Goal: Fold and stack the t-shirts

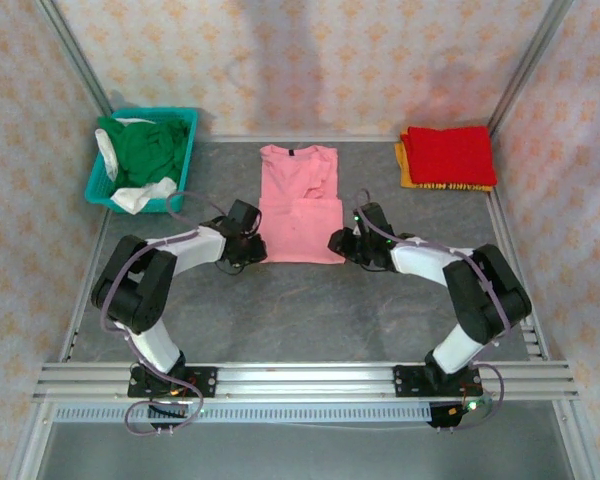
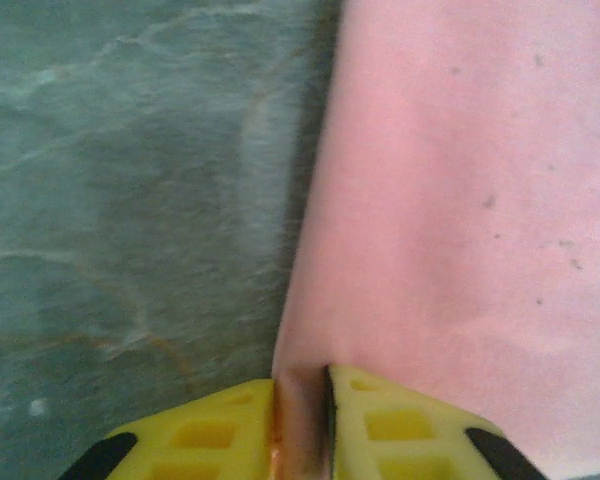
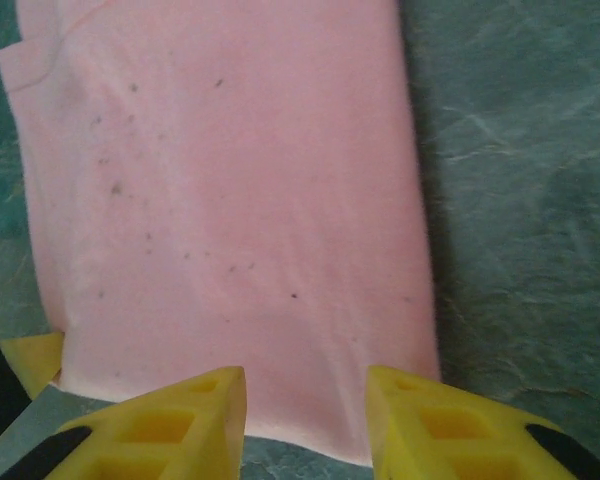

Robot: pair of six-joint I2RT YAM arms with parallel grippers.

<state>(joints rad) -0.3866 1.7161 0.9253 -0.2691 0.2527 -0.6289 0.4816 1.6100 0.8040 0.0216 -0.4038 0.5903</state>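
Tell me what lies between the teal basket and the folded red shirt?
The light pink t-shirt lies flat between the teal basket and the red t-shirt, bare table either side, as the top view shows.

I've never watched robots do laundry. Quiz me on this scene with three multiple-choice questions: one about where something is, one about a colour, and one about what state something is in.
1. Where does the red t-shirt lie?
A) hanging on the back wall
B) on top of the orange-yellow t-shirt, far right
C) draped over an arm

2. What colour is the t-shirt spread flat in the middle?
A) green
B) white
C) pink

3. How is the left gripper?
A) wide open, touching nothing
B) closing on the spread t-shirt's edge
C) clamped on the red t-shirt

Answers:
1 B: the red one tops the folded pile at far right.
2 C: the pink t-shirt lies there.
3 B: its yellow fingers are closing on the pink cloth's edge between them.
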